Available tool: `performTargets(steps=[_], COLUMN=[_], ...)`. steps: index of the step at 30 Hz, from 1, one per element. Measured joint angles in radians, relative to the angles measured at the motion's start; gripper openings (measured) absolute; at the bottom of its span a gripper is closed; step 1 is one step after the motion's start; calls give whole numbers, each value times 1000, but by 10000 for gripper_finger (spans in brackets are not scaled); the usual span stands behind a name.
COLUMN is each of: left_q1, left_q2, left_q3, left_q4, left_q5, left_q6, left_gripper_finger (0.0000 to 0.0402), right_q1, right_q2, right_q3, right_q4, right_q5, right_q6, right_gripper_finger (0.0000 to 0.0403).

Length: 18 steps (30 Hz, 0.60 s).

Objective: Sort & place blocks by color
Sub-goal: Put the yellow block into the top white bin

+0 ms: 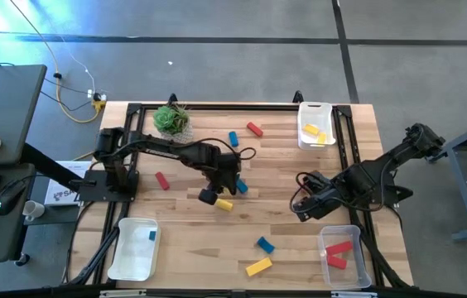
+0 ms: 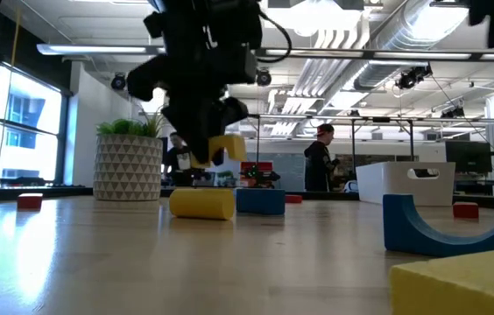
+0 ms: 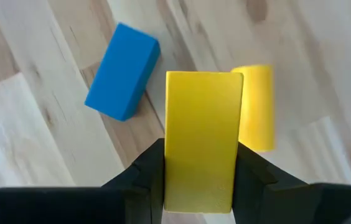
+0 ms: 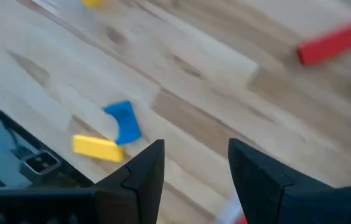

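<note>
the left gripper [image 3: 200, 186] is clamped on a yellow block [image 3: 201, 140], one dark finger pressed to each side, holding it just above the wooden table [image 1: 283, 165] near the middle. right under it lie a yellow cylinder [image 2: 201, 203] and a blue block [image 3: 123, 71], close beside each other. the right gripper [image 4: 194, 171] hangs over the table's right side with its fingers apart and nothing between them; beyond it lie a blue arch block [image 4: 122, 122] and a yellow bar [image 4: 98, 148]. a clear tray [image 1: 345, 258] at the near right corner holds red blocks [image 1: 337, 252], a white tray [image 1: 316, 135] at the far right holds yellow ones, and a white tray [image 1: 132, 250] at the near left holds a blue one.
</note>
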Motion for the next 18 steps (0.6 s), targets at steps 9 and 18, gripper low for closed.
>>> performTargets(steps=[9, 18], left_q1=[0, 0], left_q2=[-76, -142], left_q3=[0, 1], left_q4=[7, 23], left_q5=[12, 17], left_q6=[-119, -153], left_gripper_finger=[103, 103], right_q1=[-97, -213], right_q2=[0, 0], right_q3=[0, 0], right_q4=[190, 387], right_q5=[112, 139], right_q6=[-270, -617], right_gripper_finger=[170, 233])
